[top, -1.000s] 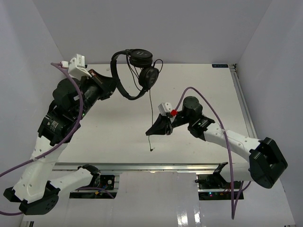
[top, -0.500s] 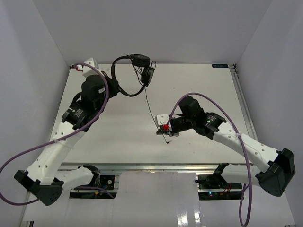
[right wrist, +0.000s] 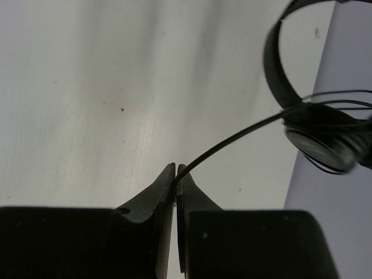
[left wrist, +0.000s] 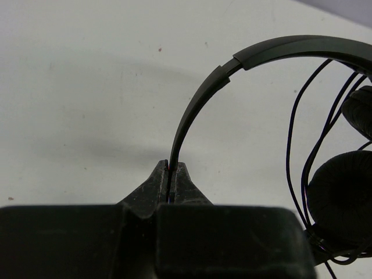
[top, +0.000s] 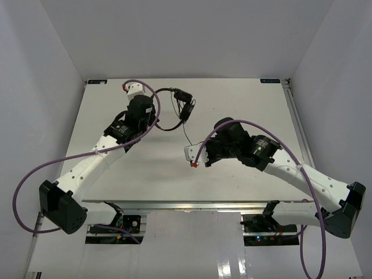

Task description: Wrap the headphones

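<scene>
Here, the left hand (left wrist: 171,169), over the far-left part of the counter (top: 250,99), was closed tight, its two fingertips pinching the middle of the thin headband (left wrist: 200,104) of the headphones (top: 185,108). The headphones sat over the far middle of the counter, the headband arching up and to the right from the pinch towards the two padded earcups (left wrist: 340,200), around which loose loops of cord (right wrist: 232,141) hung. The earcups did not touch the counter. The cord ran taut from the earcups to the right hand (right wrist: 175,168), over the middle of the counter, whose fingertips were closed on it.
</scene>
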### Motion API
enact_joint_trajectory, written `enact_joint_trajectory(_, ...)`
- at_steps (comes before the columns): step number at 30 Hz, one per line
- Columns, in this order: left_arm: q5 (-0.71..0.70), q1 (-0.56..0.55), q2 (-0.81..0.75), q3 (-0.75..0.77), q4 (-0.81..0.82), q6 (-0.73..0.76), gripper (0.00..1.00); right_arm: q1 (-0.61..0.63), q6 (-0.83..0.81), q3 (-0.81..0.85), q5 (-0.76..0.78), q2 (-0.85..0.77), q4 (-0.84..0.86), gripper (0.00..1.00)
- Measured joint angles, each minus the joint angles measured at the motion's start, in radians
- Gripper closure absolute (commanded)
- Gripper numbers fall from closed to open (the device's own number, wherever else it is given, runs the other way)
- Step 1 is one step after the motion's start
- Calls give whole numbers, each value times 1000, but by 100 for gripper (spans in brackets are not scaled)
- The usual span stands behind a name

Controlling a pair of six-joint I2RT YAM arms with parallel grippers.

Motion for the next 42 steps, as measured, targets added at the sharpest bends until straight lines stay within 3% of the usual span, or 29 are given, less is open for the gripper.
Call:
enact_joint_trajectory(10,181,0,-5,-211,7,85,100,1,-40,7,313,40,128,92)
enact_joint_trajectory(18,417,0,-131,-340,25,153,100,-50,-5,35,322,111,173,92)
enact_joint_trajectory(26,619,-5,-234,-414,32,197,100,-154,81,49,163,177,166,92)
enact_joint_trajectory(42,731,-7,-298,-411,32,180,100,-341,334,58,-416,237,148,90)
